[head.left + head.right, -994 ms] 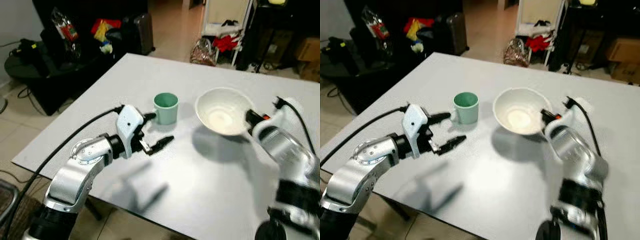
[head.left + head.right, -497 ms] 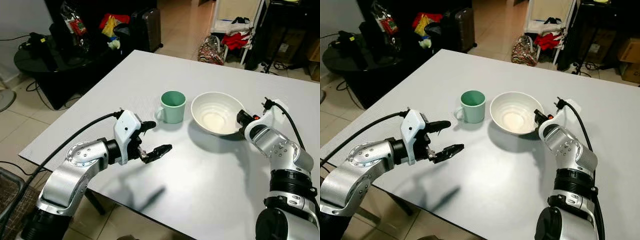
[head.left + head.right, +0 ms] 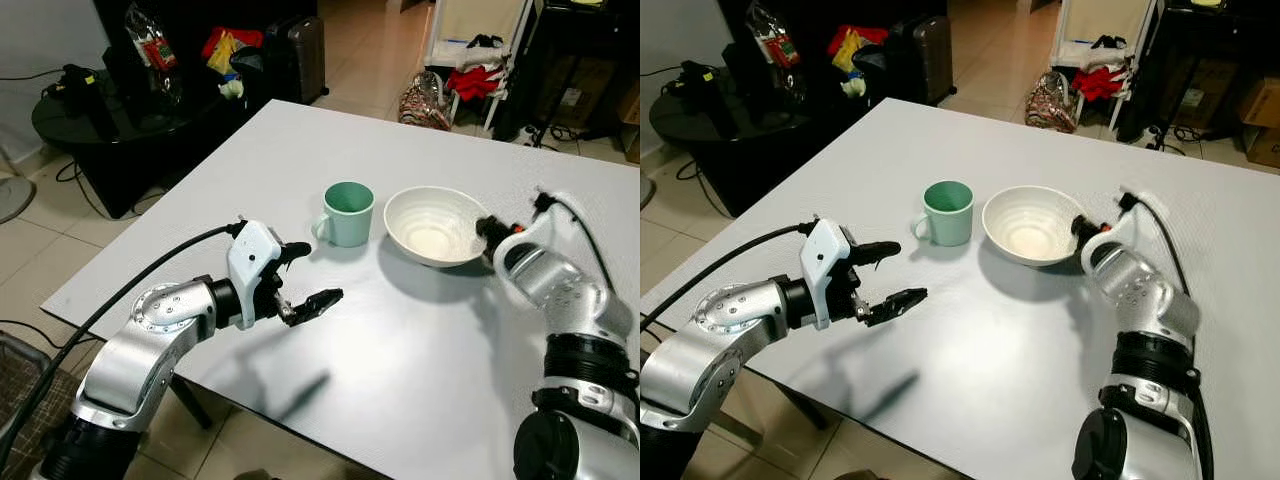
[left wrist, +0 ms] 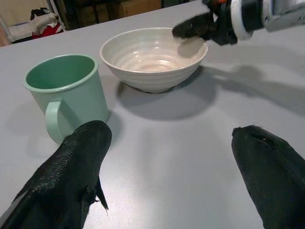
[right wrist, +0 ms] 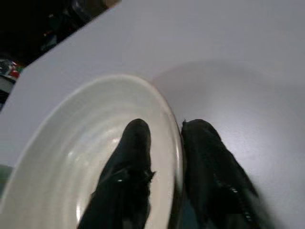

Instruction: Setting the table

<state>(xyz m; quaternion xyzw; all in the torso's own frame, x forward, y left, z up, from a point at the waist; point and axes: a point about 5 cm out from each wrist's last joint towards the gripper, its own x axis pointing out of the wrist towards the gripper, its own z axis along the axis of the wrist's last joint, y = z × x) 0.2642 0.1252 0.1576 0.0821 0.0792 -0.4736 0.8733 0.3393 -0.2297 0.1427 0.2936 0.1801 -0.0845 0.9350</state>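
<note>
A cream ribbed bowl (image 3: 432, 225) rests on the white table (image 3: 420, 330), with my right gripper (image 3: 484, 229) open around its right rim. In the right wrist view one finger (image 5: 128, 157) lies inside the bowl (image 5: 71, 167) and the other outside the rim. A green mug (image 3: 347, 213) stands just left of the bowl, handle toward my left arm. My left gripper (image 3: 305, 275) hovers open over the table in front of the mug. The left wrist view shows the mug (image 4: 66, 93) and bowl (image 4: 152, 57) beyond its spread fingers (image 4: 71, 162).
The table's near-left corner and left edge drop to a tiled floor. A black side table (image 3: 120, 110) with clutter, a suitcase (image 3: 300, 50) and bags stand beyond the far edge. Bare tabletop stretches in front of the bowl and to the right.
The bowl has come down from a raised, tilted hold onto the table beside the mug. The camera shifted early on. My left gripper has stayed open in place.
</note>
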